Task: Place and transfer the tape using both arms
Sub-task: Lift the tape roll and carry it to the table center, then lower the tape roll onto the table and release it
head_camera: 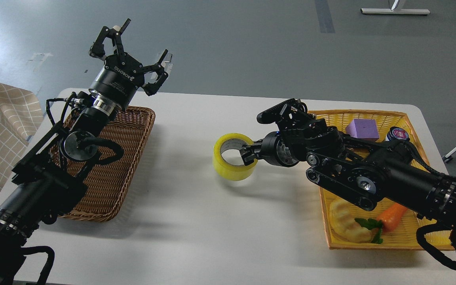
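Far left edge: a checked beige cloth [2,118], cut off by the frame. My left arm crosses the brown wicker basket [133,130] at the worktop's [196,221] left side, hiding much of its inside. Left gripper [141,55] is raised past the rear edge, fingers spread wide, holding nothing.

Centre of the worktop: the tape [234,156] is held tilted just above the surface, core facing me. My right gripper [248,155] pinches its right wall, one finger inside the core, the other hard to make out behind the roll.

Right side: yellow basket [370,115], largely hidden by my right arm. Visible in it: purple block [361,130], small round tin [397,133], carrot [392,215], pale croissant toy [348,223].
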`<action>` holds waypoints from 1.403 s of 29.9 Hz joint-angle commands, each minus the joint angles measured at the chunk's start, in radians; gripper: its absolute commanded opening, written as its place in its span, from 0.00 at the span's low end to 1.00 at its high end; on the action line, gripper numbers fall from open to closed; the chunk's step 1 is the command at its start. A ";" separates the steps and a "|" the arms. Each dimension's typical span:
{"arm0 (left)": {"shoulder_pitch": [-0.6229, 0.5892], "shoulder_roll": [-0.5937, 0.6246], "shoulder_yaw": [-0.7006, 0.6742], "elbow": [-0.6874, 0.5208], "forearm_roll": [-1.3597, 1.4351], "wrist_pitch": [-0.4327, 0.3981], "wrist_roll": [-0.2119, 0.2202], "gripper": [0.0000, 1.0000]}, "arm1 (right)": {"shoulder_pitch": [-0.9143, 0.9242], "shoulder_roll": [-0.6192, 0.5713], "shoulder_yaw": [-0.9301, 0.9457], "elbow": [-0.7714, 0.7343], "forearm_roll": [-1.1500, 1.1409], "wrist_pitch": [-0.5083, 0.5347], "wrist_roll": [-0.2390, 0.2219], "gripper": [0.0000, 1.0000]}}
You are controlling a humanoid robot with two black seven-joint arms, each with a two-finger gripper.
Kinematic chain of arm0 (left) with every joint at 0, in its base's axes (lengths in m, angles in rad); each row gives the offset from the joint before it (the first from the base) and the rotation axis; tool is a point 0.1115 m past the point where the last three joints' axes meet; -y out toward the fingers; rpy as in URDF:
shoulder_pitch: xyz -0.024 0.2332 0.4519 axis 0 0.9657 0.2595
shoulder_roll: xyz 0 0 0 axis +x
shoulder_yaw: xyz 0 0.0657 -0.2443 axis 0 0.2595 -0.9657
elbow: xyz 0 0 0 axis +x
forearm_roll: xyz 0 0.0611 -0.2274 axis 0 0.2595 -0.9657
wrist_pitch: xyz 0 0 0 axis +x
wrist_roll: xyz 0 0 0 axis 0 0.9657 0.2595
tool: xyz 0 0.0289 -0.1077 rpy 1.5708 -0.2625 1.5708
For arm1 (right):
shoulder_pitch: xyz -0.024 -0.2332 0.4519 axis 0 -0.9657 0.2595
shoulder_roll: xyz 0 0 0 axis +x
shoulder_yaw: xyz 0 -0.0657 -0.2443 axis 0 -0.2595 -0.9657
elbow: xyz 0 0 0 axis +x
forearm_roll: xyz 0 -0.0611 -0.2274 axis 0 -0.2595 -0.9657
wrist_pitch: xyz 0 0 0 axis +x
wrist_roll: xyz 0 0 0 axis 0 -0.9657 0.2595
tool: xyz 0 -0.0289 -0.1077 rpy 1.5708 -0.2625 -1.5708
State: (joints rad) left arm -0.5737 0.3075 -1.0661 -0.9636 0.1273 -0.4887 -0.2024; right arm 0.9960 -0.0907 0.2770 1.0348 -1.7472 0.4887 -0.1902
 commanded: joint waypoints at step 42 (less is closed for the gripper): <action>0.000 -0.005 -0.002 0.000 0.000 0.000 0.000 0.98 | 0.030 -0.029 0.207 -0.009 0.012 0.000 -0.006 0.99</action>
State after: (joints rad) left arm -0.5737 0.2991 -1.0670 -0.9633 0.1273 -0.4887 -0.2024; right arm 1.0225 -0.0373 0.4113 0.9530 -1.7426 0.4887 -0.1972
